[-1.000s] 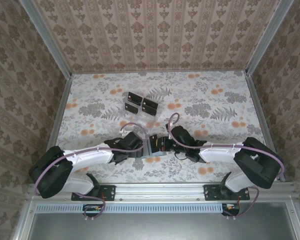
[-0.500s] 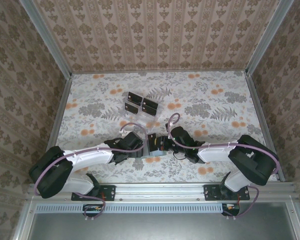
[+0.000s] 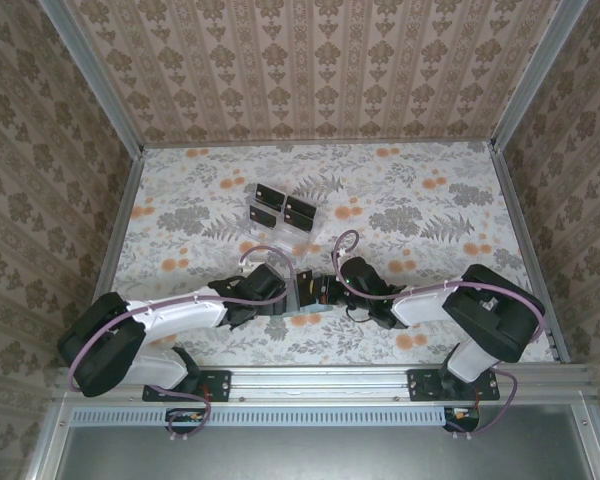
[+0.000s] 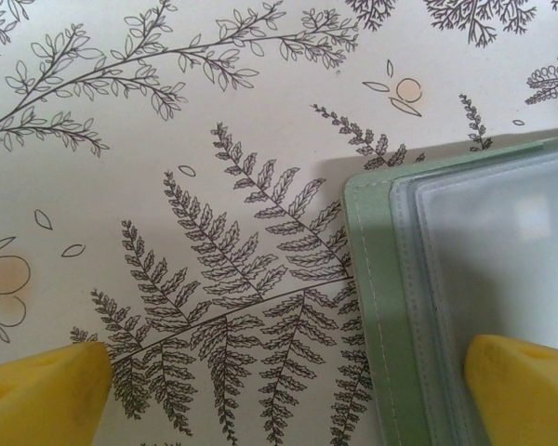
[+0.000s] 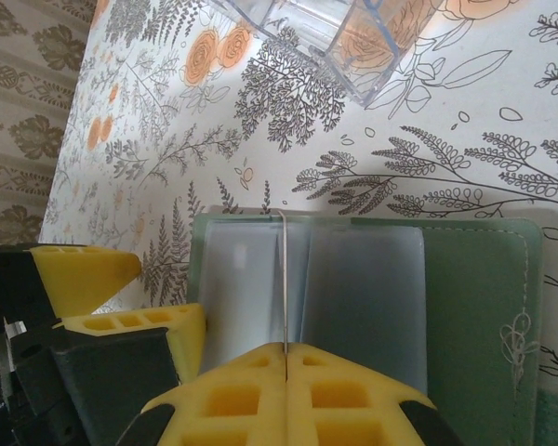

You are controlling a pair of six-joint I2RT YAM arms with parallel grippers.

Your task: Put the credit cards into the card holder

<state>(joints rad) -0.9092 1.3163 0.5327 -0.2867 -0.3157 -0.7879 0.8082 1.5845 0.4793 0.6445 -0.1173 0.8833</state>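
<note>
The card holder (image 3: 302, 293) lies open on the cloth between both grippers, a grey-green cover (image 5: 474, 297) with clear pockets (image 4: 484, 251) inside. My right gripper (image 5: 285, 353) is shut on a thin black card (image 5: 284, 279) that stands on edge over the pockets. My left gripper (image 4: 284, 381) is open and straddles the holder's left edge (image 4: 377, 307); one of its fingers (image 4: 525, 390) is over a pocket, the other is on the cloth. Several black credit cards (image 3: 302, 207) stand in a clear rack.
The clear slotted rack (image 3: 283, 207) stands a little beyond the holder, its corner (image 5: 325, 37) just ahead of my right gripper. Floral cloth covers the table (image 3: 430, 200), which has patterned walls on three sides. The left gripper's yellow fingers (image 5: 84, 269) lie close beside the right one.
The right arm's rear part has swung inward to the left. Both grippers have stayed at the holder and kept their states.
</note>
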